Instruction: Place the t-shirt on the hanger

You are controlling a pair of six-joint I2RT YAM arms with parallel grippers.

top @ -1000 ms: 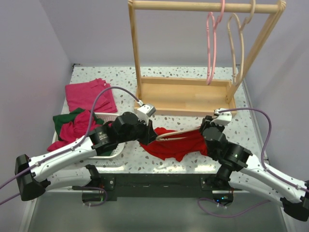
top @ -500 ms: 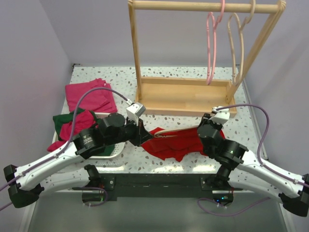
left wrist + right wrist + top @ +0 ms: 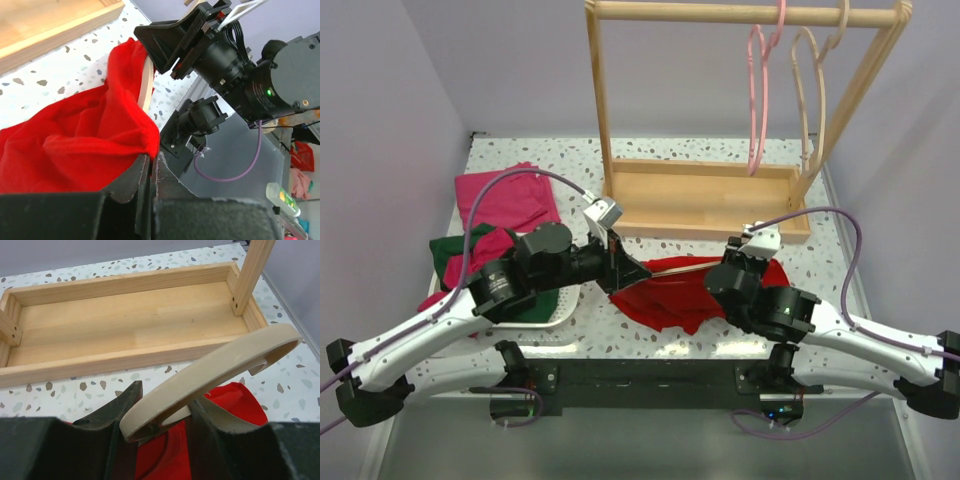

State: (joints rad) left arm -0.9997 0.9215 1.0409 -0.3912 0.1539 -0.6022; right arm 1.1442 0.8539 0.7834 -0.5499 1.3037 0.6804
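Note:
The red t-shirt (image 3: 665, 300) lies bunched on the table between my two arms. The pale wood hanger (image 3: 685, 266) lies partly inside it, one arm showing along the cloth's top edge. My left gripper (image 3: 623, 272) is shut on the shirt's left edge and holds it well above the table. In the left wrist view the cloth (image 3: 75, 135) is pinched at the fingertips (image 3: 145, 159) and the hanger's arm (image 3: 146, 90) runs inside the fold. My right gripper (image 3: 732, 266) is shut on the hanger. In the right wrist view its curved hook (image 3: 215, 372) crosses the gripper (image 3: 165, 407), with red cloth (image 3: 170, 450) below.
A wooden rack with a tray base (image 3: 700, 195) stands behind. A pink hanger (image 3: 757, 100) and another pale hanger (image 3: 812, 90) hang on its rail. A magenta garment (image 3: 505, 200) and a dark green one (image 3: 448, 250) lie at the left, by a white basket (image 3: 560, 315).
My right gripper has moved only slightly left with the hanger. Red cloth now shows to its right. My left gripper has stayed shut on the shirt's edge and risen clearly.

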